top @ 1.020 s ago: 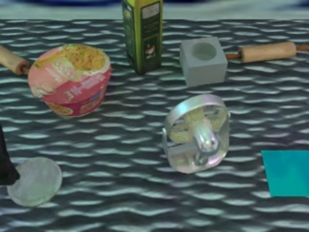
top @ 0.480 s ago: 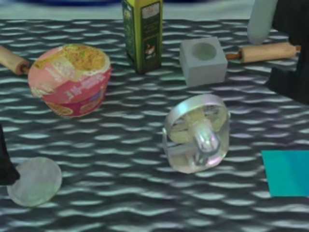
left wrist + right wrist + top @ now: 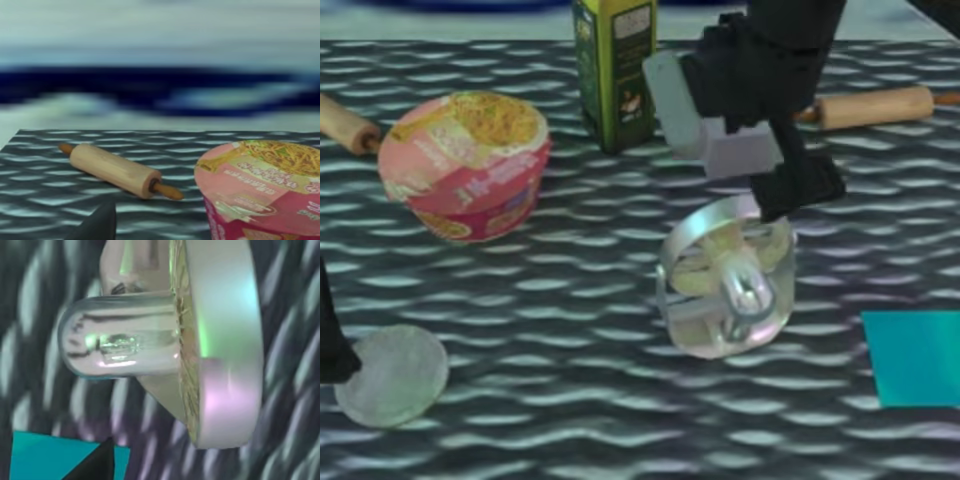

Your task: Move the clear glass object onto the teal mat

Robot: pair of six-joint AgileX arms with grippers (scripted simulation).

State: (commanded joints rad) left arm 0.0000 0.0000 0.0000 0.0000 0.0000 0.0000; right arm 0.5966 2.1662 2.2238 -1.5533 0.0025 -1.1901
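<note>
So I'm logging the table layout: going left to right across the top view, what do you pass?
Frosted disc → pink noodle cup → green bottle → clear glass mug → teal mat. The right gripper hangs over the mug's far rim, hiding most of the grey block, so both are left out.

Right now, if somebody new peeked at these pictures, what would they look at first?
Probably the shiny glass mug in the middle of the table, with the right arm's black gripper hanging just above its far rim. Next, the pink noodle cup at the left, and the teal mat at the right edge.
</note>
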